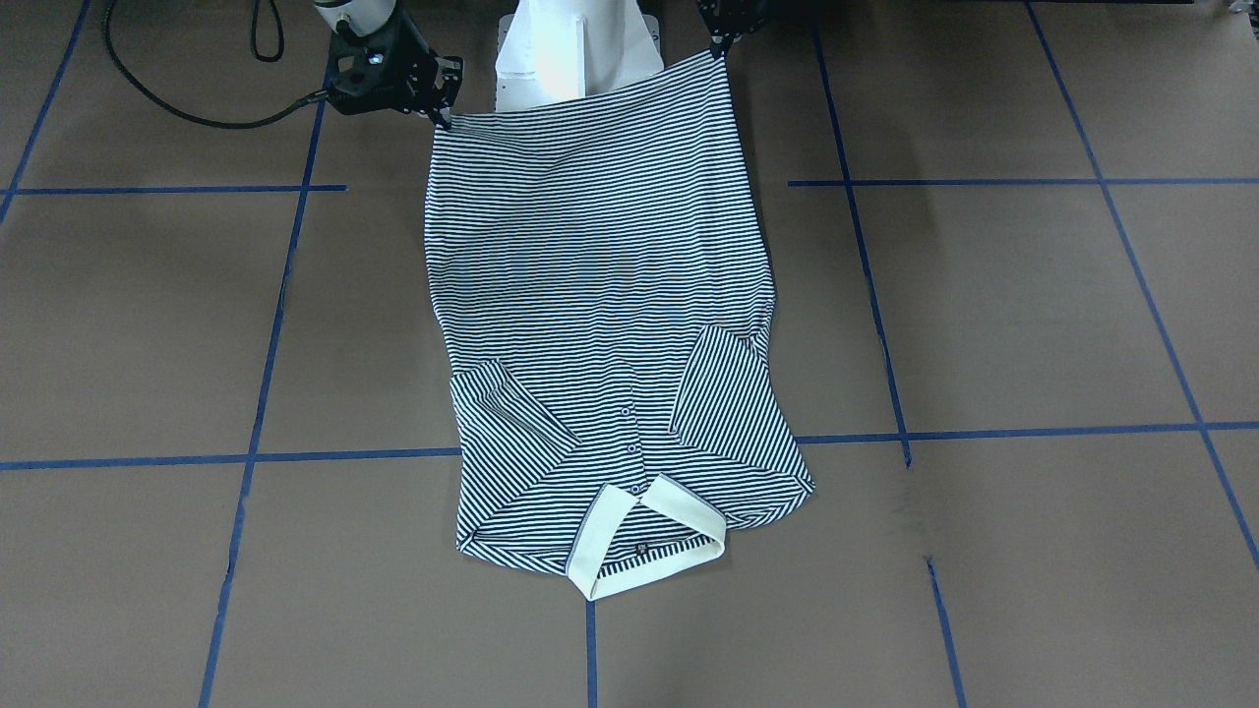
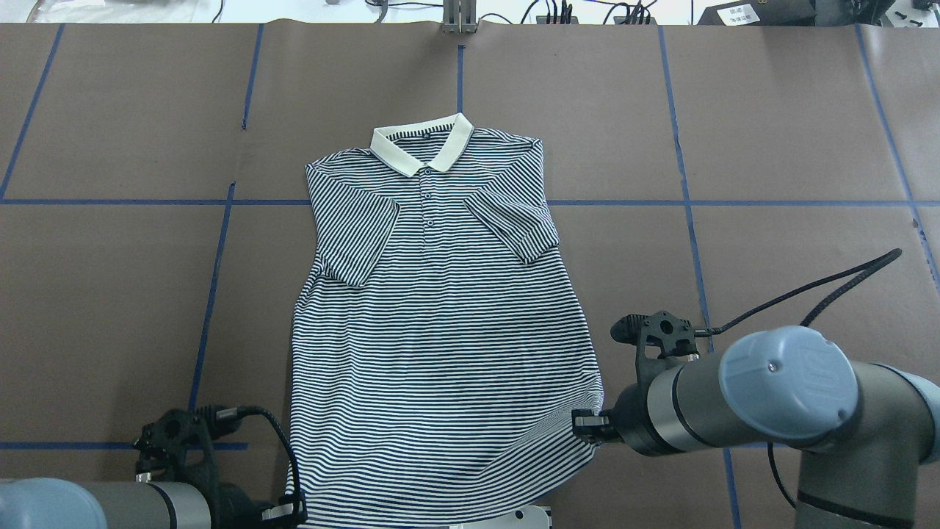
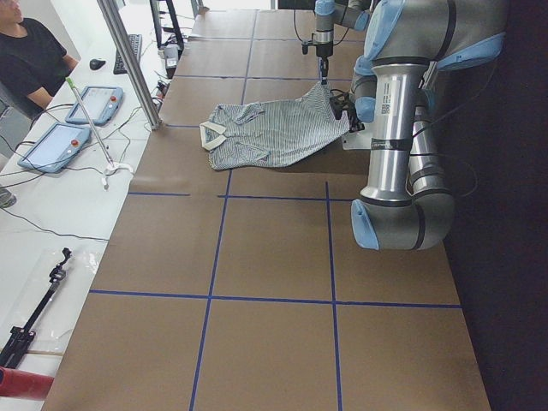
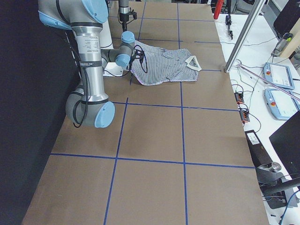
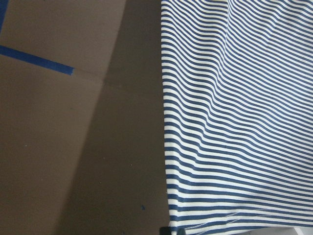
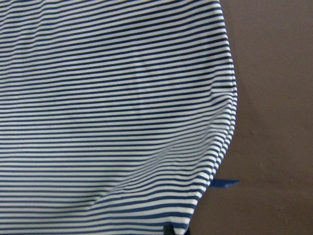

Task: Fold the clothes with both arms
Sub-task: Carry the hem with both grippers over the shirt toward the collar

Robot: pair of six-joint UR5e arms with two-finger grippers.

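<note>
Since sleeves are folded in, it's the hem-to-collar fold: left arm point(image 2: 81, 507) and right arm point(image 2: 734, 397) jaws look clamped on the near hem corners of the striped navy-and-white polo shirt point(image 2: 440, 330), mid brown bench point(image 2: 771, 147). Next: carry hem far, in sync.

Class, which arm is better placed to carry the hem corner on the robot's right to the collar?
Right: the right gripper pinches that lifted corner of the shirt; the left gripper holds the opposite corner.
</note>
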